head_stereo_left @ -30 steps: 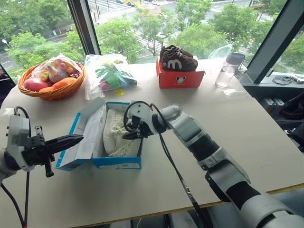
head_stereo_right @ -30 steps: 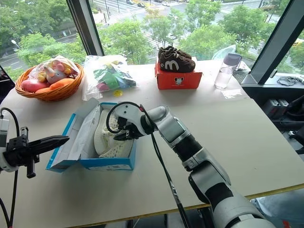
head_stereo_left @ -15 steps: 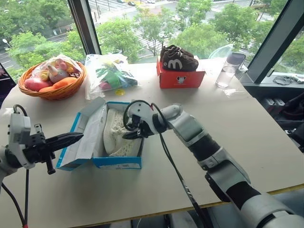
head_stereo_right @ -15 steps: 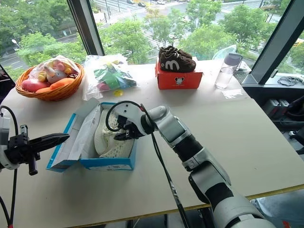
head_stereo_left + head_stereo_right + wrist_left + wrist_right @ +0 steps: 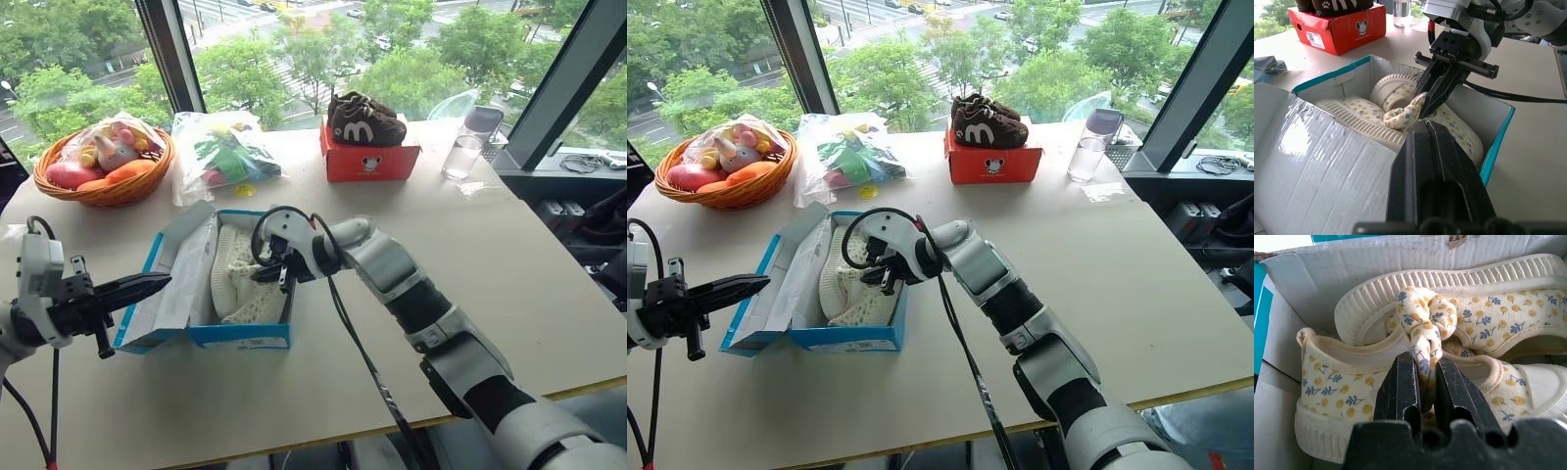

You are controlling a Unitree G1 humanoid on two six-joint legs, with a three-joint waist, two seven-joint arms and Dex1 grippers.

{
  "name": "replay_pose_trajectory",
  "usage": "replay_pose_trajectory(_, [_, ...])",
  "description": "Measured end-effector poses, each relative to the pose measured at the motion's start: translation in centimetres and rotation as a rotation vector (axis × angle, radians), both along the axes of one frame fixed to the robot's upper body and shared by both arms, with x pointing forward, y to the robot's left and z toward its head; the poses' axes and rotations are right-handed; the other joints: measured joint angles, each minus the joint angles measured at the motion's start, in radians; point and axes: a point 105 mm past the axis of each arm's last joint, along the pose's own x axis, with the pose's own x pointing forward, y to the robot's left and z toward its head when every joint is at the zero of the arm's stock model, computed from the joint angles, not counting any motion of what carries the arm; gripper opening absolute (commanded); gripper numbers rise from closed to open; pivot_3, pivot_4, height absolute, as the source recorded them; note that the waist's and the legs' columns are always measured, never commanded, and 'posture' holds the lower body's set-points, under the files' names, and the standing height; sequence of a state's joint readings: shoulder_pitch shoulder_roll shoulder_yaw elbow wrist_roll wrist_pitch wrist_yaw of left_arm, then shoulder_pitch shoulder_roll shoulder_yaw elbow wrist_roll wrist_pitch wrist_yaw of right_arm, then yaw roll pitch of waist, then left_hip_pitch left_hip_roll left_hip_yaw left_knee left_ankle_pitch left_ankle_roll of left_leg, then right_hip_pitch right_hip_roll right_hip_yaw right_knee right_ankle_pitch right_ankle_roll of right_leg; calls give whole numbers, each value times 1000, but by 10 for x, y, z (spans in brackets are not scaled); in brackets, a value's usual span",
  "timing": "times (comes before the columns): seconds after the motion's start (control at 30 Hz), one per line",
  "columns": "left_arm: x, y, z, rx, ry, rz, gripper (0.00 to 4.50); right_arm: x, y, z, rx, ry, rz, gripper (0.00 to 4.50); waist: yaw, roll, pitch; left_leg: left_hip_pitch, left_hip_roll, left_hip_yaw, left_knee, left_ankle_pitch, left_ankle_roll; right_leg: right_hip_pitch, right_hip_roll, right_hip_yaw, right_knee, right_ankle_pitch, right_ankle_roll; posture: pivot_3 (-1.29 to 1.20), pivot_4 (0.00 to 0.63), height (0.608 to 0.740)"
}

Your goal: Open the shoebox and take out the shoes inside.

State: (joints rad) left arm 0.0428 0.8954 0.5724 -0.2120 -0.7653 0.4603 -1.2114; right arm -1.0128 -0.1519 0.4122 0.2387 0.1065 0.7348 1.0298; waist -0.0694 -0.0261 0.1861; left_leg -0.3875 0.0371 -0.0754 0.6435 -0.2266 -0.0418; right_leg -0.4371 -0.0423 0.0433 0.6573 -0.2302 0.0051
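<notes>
Shoebox [image 5: 217,336] sits open on the counter [image 5: 470,255], lid folded back toward my left. I see the shoes [image 5: 1400,357] inside, and my right hand [image 5: 1424,382] pinching a knotted fabric strap on one. My left hand [image 5: 147,287] hovers beside the lid, fingers pressed together.

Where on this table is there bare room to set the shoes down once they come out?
Bare table runs right of the shoebox, from the red box and glass to the near edge. The near strip before the shoebox is free. Crowded: the far left, with basket and bag.
</notes>
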Motion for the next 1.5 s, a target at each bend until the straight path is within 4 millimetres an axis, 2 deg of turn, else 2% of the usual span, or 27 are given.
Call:
replay_pose_trajectory(0.13, [1, 1, -1, 6, 4, 6, 0, -13, -11, 26, 54, -26, 69, 26, 0, 0, 0, -2, 0, 0, 0, 0, 0, -2, 0, 0, 0, 0, 0, 0, 150, 740])
replay_pose_trajectory(0.23, [1, 2, -2, 10, 7, 12, 0, -18, -14, 33, 75, -25, 84, 26, -1, 0, 0, -2, 0, 0, 0, 0, 0, -2, 0, 0, 0, 0, 0, 0, 150, 740])
replay_pose_trajectory(0.63, [2, 2, -2, 10, 7, 6, 0, -2, -18, 50, 204, 7, -35, 26, -2, 0, 0, -2, 0, 0, 0, 0, 0, -2, 0, 0, 1, 0, 0, 0, 150, 740])
replay_pose_trajectory(0.83, [1, 2, -4, 18, 13, 3, 0, 1, -19, 87, 341, 27, -39, 26, -1, 0, 0, -2, 0, 0, 0, 0, 0, -2, 0, 0, 0, 0, 0, 0, 150, 740])
replay_pose_trajectory(1.2, [3, 2, -7, 20, 26, -1, 0, 6, -33, 94, 442, 165, -93, 26, 0, 0, 0, -2, 0, 0, 0, 0, 0, -2, 0, 0, 0, 0, 0, 0, 150, 740])
replay_pose_trajectory(1.5, [5, 2, -6, 34, 26, -6, 0, 25, -51, 102, 576, 286, -188, 26, -2, 0, 0, -2, 0, 0, 0, 0, 0, -2, 0, 0, 1, 0, 0, 0, 150, 740])
